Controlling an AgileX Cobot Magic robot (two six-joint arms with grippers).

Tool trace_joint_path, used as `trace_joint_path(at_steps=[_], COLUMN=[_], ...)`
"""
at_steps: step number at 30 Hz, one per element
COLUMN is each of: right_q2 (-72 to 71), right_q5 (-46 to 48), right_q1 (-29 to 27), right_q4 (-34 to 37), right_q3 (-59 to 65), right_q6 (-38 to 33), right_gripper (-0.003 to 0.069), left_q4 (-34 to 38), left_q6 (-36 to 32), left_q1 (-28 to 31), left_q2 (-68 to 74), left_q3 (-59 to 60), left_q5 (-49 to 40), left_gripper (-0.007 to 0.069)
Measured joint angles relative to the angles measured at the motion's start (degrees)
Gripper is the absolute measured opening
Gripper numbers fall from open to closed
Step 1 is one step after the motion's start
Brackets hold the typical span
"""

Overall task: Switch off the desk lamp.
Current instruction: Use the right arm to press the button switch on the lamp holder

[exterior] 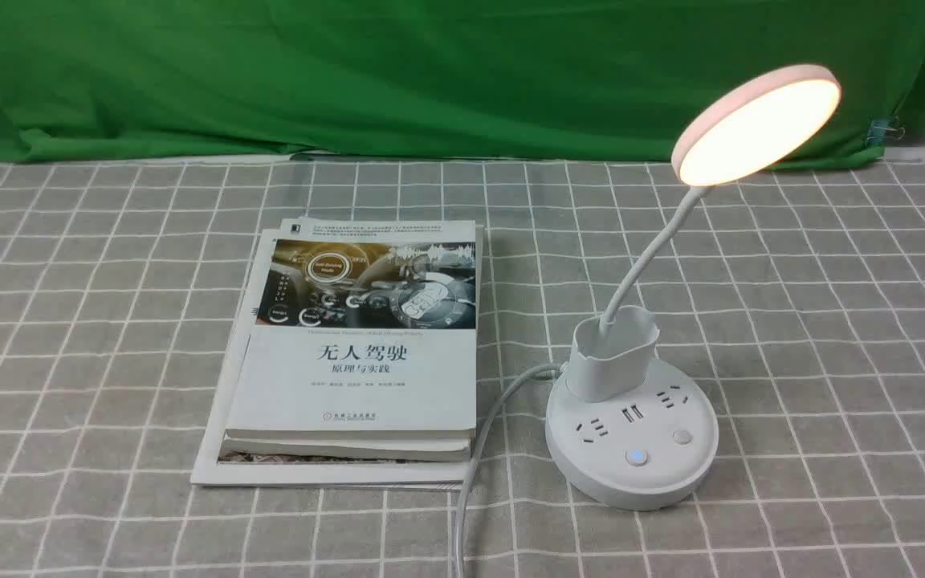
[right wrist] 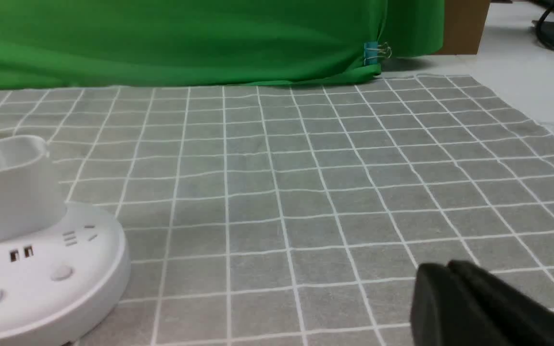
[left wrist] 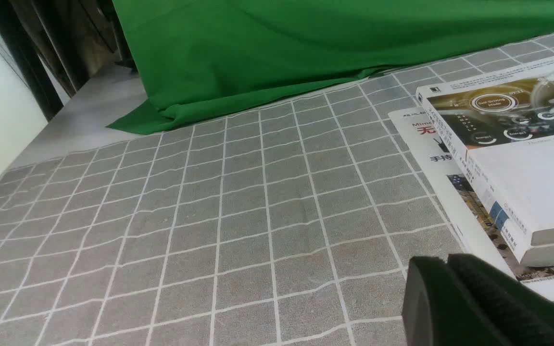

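Note:
The white desk lamp (exterior: 631,433) stands right of centre on the checked cloth, its round disc head (exterior: 755,124) glowing warm. On its round base sit sockets, a blue-lit button (exterior: 636,457) and a plain round button (exterior: 680,437). In the right wrist view the lamp base (right wrist: 41,274) lies well off to one side of my right gripper (right wrist: 445,269), which is shut and empty above bare cloth. My left gripper (left wrist: 445,262) is shut too, holding nothing, raised over the cloth beside the books. Neither arm shows in the front view, apart from a dark sliver at its lower left edge.
Two stacked books (exterior: 358,353) lie on a magazine left of the lamp, also seen as books (left wrist: 522,163) near my left gripper. The lamp's white cable (exterior: 474,449) runs toward the front edge. A green backdrop (exterior: 430,72) hangs behind, clipped at the right.

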State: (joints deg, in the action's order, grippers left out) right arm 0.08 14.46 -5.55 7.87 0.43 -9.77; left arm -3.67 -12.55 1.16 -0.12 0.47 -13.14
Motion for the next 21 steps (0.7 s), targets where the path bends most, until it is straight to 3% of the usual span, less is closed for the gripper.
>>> trace_joint_path(at_steps=[13,21], right_q2=[0.0,0.0], right_q5=[-2.7,-13.7], right_q1=[0.0,0.0], right_q4=[-0.1,-0.1], right_q3=[0.0,0.0], right_q6=[-0.2,1.3], right_gripper=[0.0046,0.0046], left_q4=[0.0,0.0], left_q6=[0.0,0.0], left_q1=[0.0,0.0], left_q2=[0.0,0.0], left_q3=[0.0,0.0], left_q5=[0.0,0.0], left_gripper=[0.0019,0.0019])
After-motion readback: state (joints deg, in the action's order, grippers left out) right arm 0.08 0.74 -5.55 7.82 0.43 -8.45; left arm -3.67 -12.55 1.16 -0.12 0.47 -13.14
